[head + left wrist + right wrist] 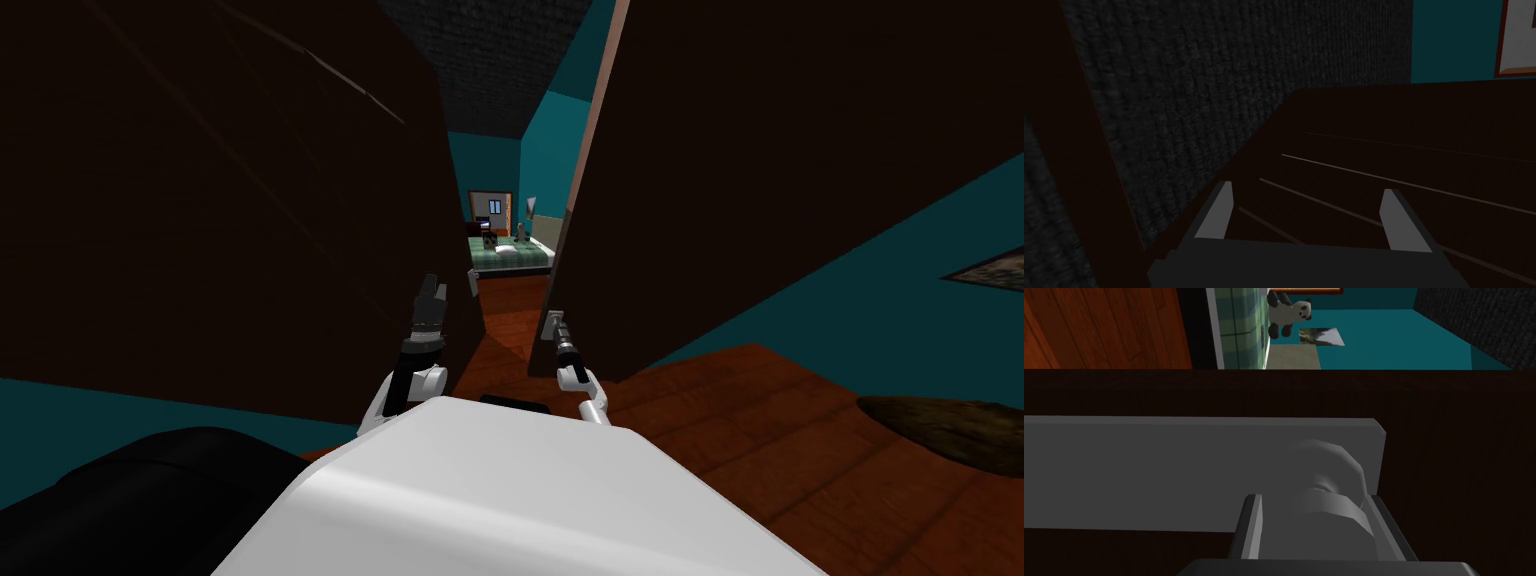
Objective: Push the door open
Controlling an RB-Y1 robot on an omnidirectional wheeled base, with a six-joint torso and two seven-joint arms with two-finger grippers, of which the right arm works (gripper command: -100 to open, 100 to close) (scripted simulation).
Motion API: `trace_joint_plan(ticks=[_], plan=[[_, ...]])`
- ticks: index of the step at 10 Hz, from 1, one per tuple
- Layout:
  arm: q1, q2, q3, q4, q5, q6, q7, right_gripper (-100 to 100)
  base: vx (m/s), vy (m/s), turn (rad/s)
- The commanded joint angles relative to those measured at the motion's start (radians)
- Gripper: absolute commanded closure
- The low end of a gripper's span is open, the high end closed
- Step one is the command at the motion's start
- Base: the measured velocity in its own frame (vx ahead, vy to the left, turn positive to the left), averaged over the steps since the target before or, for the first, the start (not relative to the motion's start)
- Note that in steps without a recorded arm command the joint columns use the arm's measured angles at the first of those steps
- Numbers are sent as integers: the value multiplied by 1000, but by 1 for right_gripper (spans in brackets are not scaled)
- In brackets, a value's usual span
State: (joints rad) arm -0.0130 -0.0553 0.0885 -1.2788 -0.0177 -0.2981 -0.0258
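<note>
The dark brown door (760,180) stands ajar on the right, its pale edge facing the gap. My right gripper (557,325) is at its grey handle plate (1149,473). In the right wrist view the right gripper (1319,523) is shut on the grey door handle (1324,488), one finger on each side. My left gripper (430,300) is raised beside the dark brown panel (220,200) left of the gap. Seen from its own wrist, the left gripper (1306,217) is open with nothing between the fingers, over a dark brown panelled surface (1399,165).
Through the gap lies a room with teal walls, a bed with a green checked cover (508,255) and a panda toy (1289,310). Reddish wooden floor (780,440) runs under me. A dark rug (950,425) lies at the right, a black bulk (150,490) at the lower left.
</note>
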Motion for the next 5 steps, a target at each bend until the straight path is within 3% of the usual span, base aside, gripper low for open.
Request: trace_joint_plan(ticks=[1,4,5], plan=[[3,0,1,2,0,2,0,100,-30,-4,2],[3,0,1,2,0,2,0,100,-11,-1,-2],[-2,-9,8,14,-14,2,16,100,105,14,-188]])
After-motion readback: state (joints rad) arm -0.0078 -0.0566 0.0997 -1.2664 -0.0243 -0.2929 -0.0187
